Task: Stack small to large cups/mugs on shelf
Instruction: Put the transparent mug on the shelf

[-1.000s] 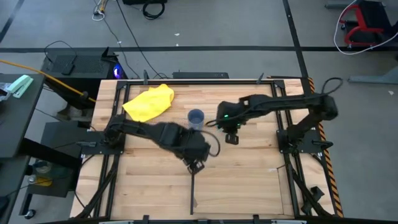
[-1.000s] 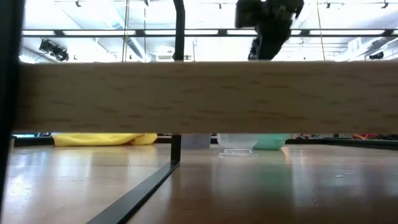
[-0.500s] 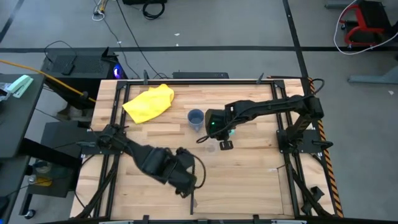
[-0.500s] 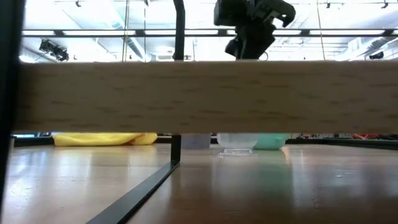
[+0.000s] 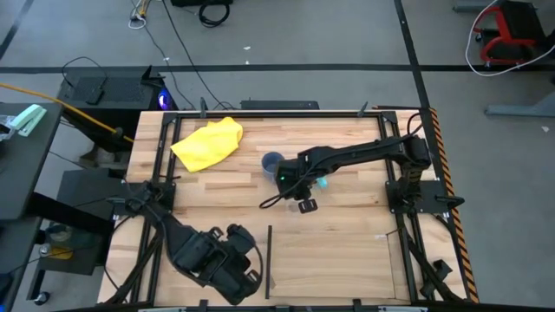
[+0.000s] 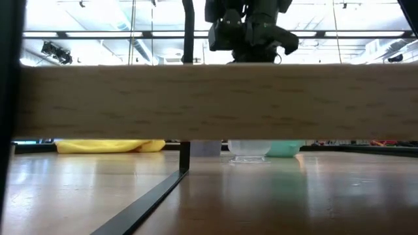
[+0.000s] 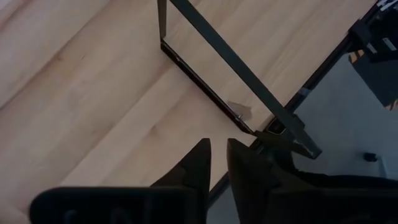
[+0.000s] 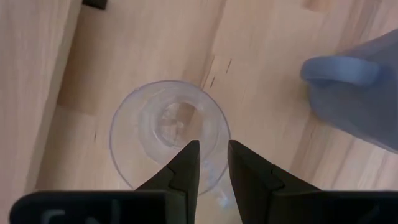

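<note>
Grey floor and cables surround the light-wood table [image 5: 347, 243], whose black divider bar [image 5: 270, 260] edges the shelf section toward 6 o'clock. At table centre the right gripper [image 8: 210, 163] hangs directly over the clear cup [image 8: 168, 140], its fingers a narrow gap apart and holding nothing. The grey-blue mug [image 5: 272, 163] stands just beside, toward 11 o'clock; the cyan mug [image 5: 322, 182] peeks out from under the arm.

Risks, as I judge them: the thin rim could slip between the fingers, or the descending gripper could tip the cup or nudge the grey-blue mug.

Since a second ago, the right gripper has shifted slightly and lowered toward the cup, while the left gripper [image 7: 217, 163] has retreated to 7 o'clock, narrowing, empty.
</note>
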Controlling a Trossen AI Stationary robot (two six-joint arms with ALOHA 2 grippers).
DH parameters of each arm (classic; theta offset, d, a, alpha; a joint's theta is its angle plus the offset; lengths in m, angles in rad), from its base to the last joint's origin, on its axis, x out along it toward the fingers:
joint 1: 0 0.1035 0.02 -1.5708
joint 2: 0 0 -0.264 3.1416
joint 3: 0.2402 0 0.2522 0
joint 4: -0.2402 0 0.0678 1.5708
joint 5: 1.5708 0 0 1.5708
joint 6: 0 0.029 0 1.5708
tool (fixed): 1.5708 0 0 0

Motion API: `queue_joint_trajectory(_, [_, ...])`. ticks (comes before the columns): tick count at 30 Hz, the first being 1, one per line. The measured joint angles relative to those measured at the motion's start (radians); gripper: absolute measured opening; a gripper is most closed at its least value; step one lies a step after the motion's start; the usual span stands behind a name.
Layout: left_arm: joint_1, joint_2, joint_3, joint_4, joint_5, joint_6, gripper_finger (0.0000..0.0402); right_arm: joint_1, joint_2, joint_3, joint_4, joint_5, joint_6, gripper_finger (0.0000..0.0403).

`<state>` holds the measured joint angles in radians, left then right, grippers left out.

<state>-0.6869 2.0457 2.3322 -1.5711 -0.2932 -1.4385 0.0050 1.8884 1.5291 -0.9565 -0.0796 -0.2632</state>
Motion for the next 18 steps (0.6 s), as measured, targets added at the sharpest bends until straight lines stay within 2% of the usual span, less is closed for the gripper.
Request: queue_joint_trajectory(18, [-0.005,0.0,0.0,0.0,-0.01,0.017,0.0051,-0.034,0.022,0.001,0.041,0.023,-0.049,0.0091])
